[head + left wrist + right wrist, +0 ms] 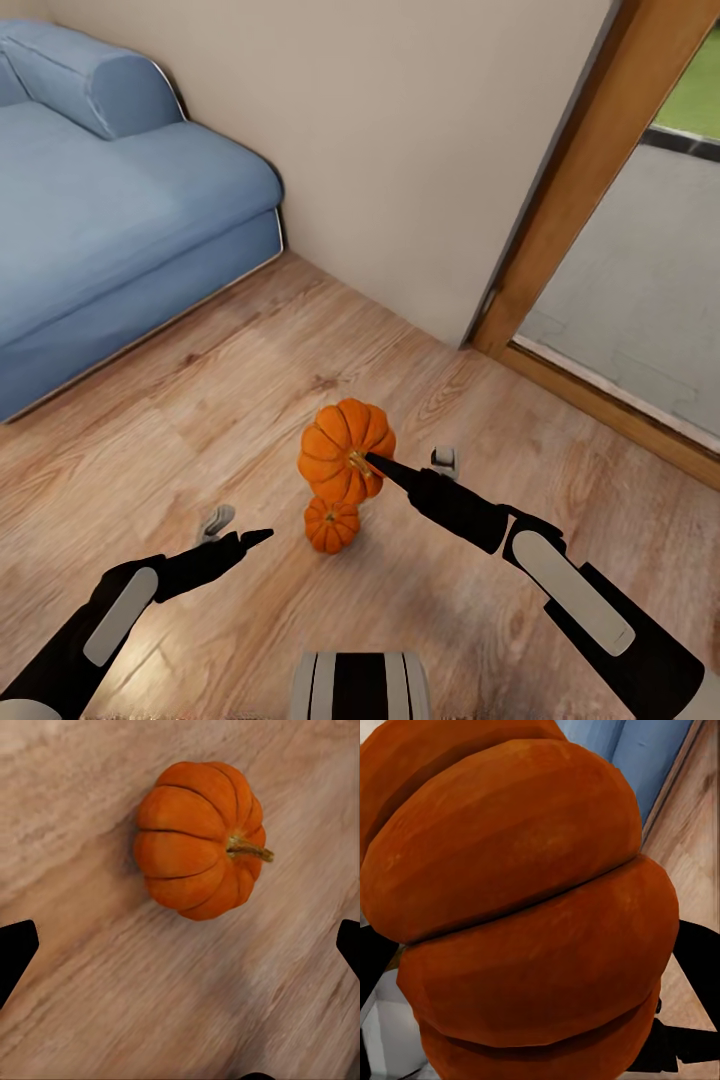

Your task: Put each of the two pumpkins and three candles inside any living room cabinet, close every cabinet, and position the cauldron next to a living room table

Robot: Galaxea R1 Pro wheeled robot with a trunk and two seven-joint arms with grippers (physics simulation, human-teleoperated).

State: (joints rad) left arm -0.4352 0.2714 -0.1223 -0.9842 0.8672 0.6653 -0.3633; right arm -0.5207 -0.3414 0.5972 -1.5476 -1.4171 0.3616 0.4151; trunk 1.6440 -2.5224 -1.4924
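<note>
Under you runs a light brown wood-plank floor (250,400) with visible grain. One small round orange ribbed pumpkin (331,525) sits directly on the planks, stem tipped sideways in your left wrist view (199,840). A blue upholstered sofa (110,230) stands on the floor against the beige wall.

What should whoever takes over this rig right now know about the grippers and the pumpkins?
Right gripper: shut on the larger ribbed orange pumpkin, held above the wooden floor.
Left gripper: open, empty, beside the smaller ribbed orange pumpkin, which sits on the floor.
Done: one pumpkin picked up.
Left: grasp the second pumpkin, stow both in a cabinet, then candles, cabinet closing and cauldron.
</note>
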